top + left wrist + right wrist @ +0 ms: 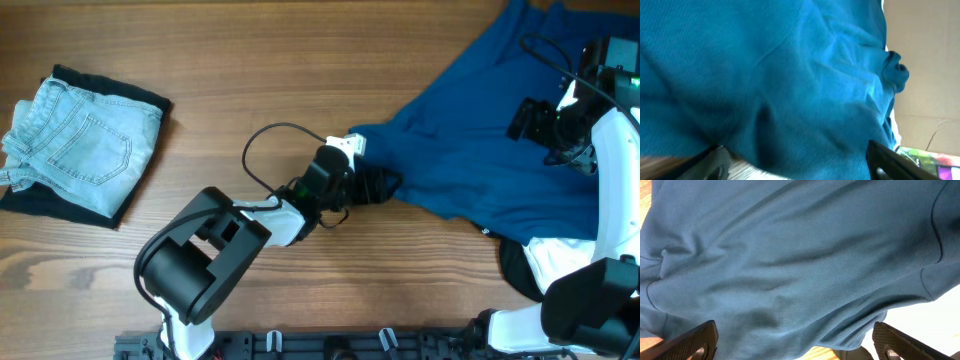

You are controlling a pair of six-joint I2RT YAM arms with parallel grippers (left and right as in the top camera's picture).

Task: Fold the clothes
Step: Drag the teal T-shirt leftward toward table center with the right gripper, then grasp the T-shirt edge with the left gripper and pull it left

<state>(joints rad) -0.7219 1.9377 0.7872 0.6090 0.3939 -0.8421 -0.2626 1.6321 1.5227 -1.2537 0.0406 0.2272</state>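
Over at two o'clock on the table (pixel 250 60), the shirt (pixel 480 150) is lying spread and rumpled, its deep-blue cloth running off the top edge of the overhead view.

The left gripper (pixel 385 185) is reaching in from six o'clock and sitting at the shirt's nine o'clock edge. From the left wrist, the left gripper (pixel 792 150) is standing with its jaws wide apart and shirt (pixel 790 75) fabric bunching between the fingers (pixel 715 162). It is not clamping anything.

The right gripper (pixel 525 120) is hovering over the shirt's three o'clock part. From the right wrist, the right gripper (pixel 795 327) is holding its jaws fully spread, with the shirt (pixel 800 255) filling the view beneath and one of the fingers (pixel 695 340) showing at each lower corner. Whether they are touching the cloth I cannot tell.

At nine o'clock, well apart from the shirt, the shorts (pixel 85 145) are lying folded on a black cloth (pixel 150 98).

At five o'clock, a white garment (pixel 545 262) is resting on a black piece (pixel 515 270), just beside the shirt's lower edge and partly hidden by the right arm.
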